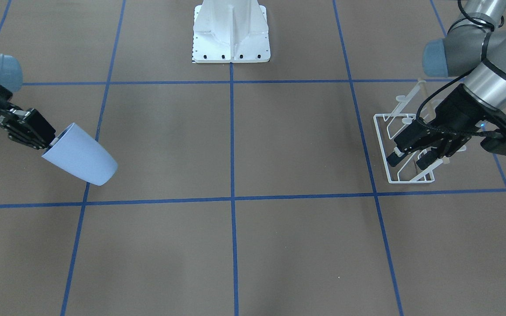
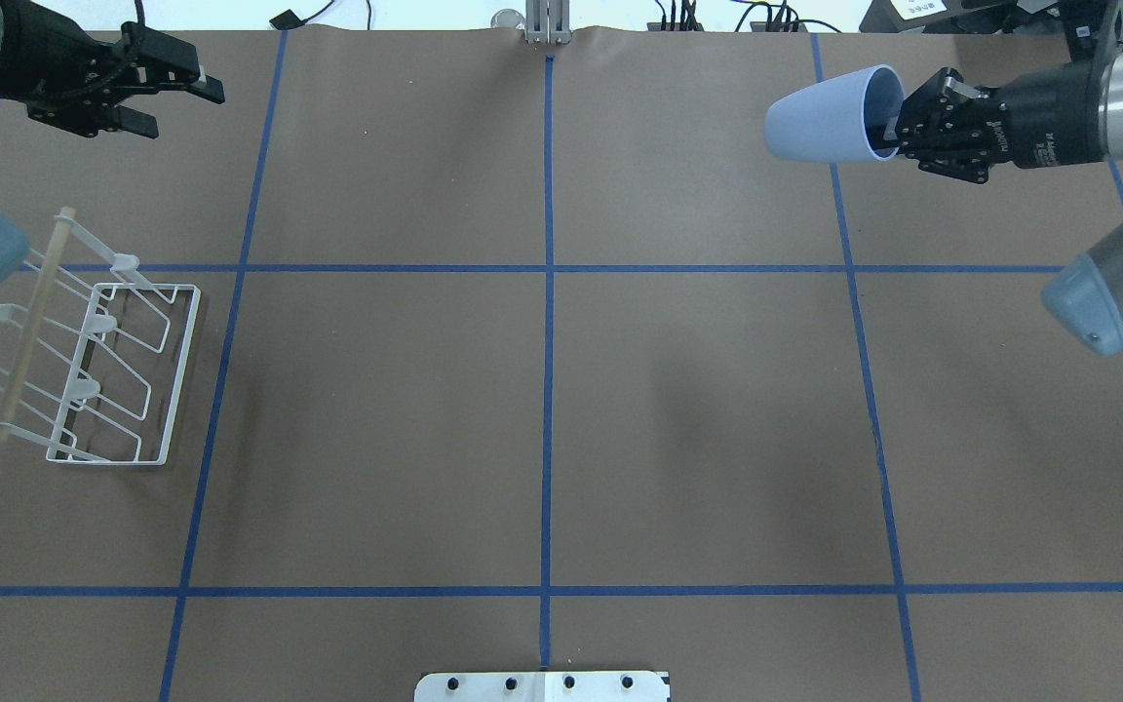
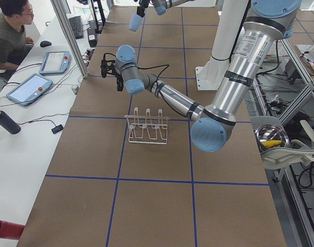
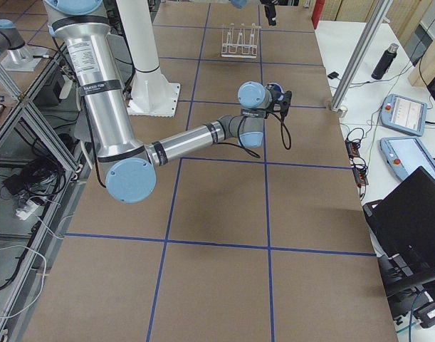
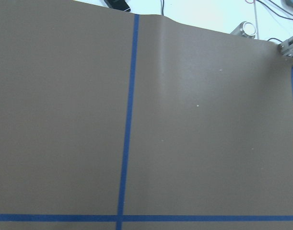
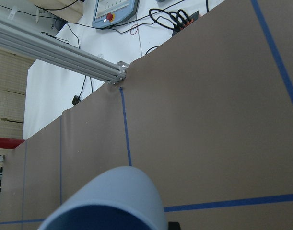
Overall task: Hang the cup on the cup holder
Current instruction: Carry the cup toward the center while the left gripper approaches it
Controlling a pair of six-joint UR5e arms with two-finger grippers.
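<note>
The pale blue cup lies on its side in the air at the far right of the table, closed end toward the middle. My right gripper is shut on its rim, one finger inside; the front view shows the same cup and gripper. The cup's rim fills the bottom of the right wrist view. The white wire cup holder with its wooden rod stands at the left. My left gripper is open and empty, raised beyond the holder.
The robot's white base plate sits at the table's near middle edge. Blue tape lines grid the brown table. An operator sits at a side desk with tablets. The left wrist view shows brown table top with blue tape lines, and cables and metal parts beyond its edge.
</note>
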